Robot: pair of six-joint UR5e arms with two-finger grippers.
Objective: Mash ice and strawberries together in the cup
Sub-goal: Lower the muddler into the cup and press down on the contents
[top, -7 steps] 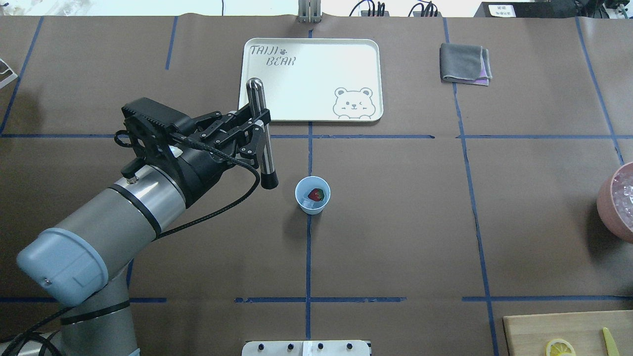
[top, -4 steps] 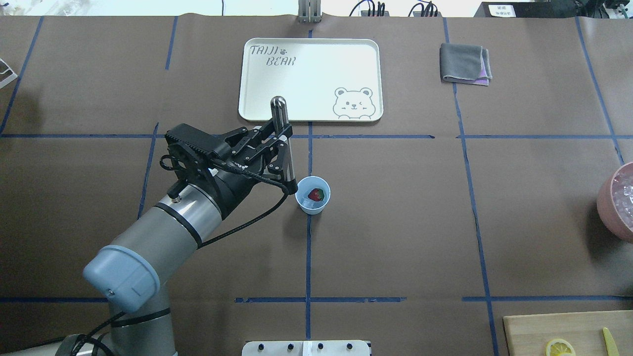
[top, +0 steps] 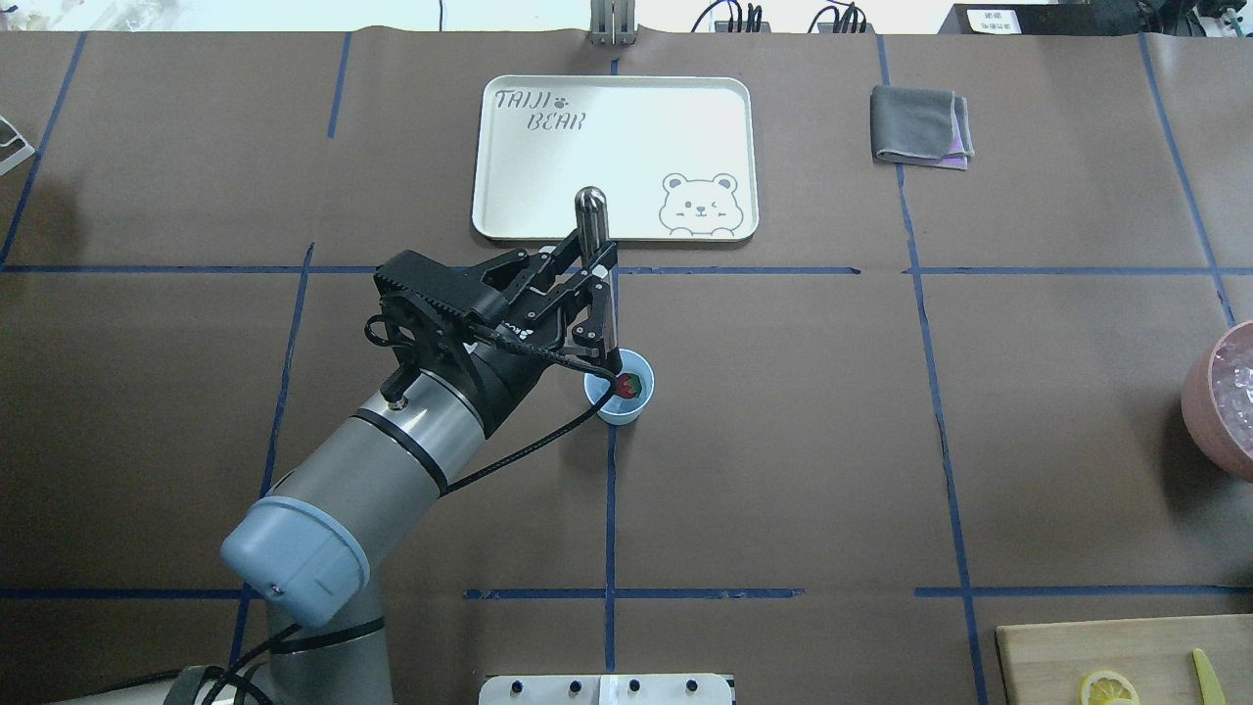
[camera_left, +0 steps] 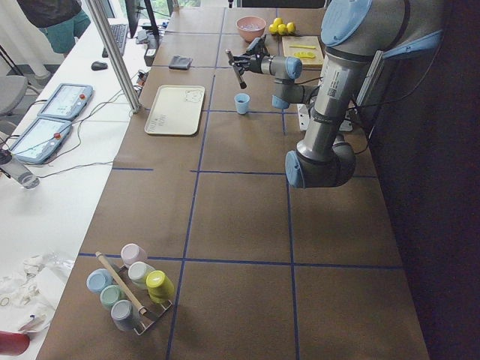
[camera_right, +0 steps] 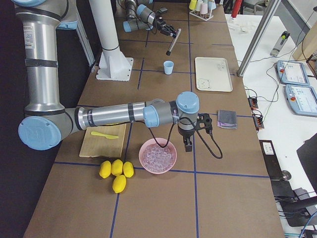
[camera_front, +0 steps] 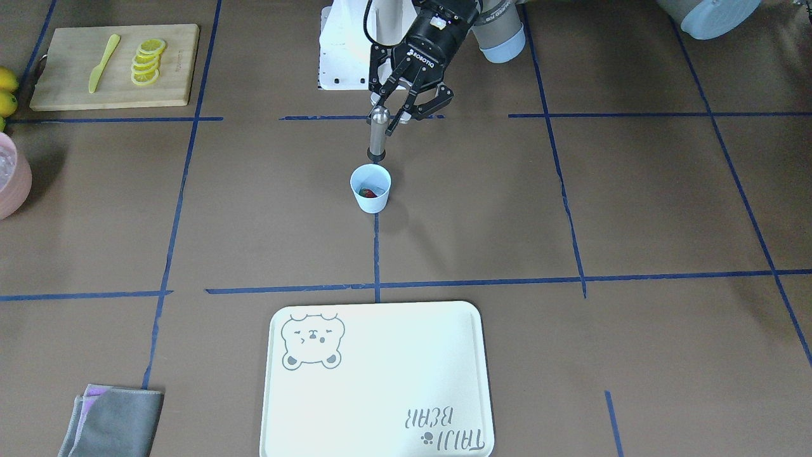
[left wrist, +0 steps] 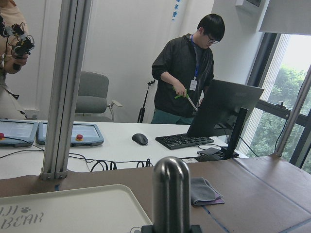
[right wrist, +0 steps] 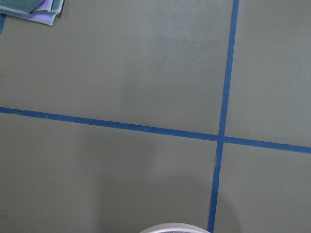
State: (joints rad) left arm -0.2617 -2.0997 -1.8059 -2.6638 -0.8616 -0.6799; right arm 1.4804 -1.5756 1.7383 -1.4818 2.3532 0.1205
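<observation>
One desk (top: 783,441) is filling the scene, its top lying under brown paper crossed by blue tape lines. Two arms are working at it. The left arm (top: 392,460) is reaching toward the middle, and the left jaws are clamping tight on one metal rod (top: 590,220). The rod is tilting, with its black lower end hanging just over the mouth of the cup and not inside it. The right arm (camera_right: 114,114) is stretching toward the desk's right end, where the right jaws are pointing down just beside one pink bowl (camera_right: 157,170) of ice cubes. Whether these jaws are open or closed cannot be told.

One pale tray (top: 626,147) with a bear drawing is lying at the far edge. One wooden board (camera_front: 70,89) is sitting at the near right corner, carrying a row of lemon slices (camera_front: 146,60) and one yellow knife (camera_front: 104,57). Four whole lemons (camera_right: 117,171) are lying just beside it. One folded grey cloth (top: 915,122) is resting near the far edge, right of the tray.

One pale blue cup (top: 617,414) is standing upright near the middle of the desk on a tape line. One strawberry (top: 630,385) is lying inside it. The ice there cannot be made out.

Beyond the far edge, one person (left wrist: 187,73) is standing at a white side table by the windows.
</observation>
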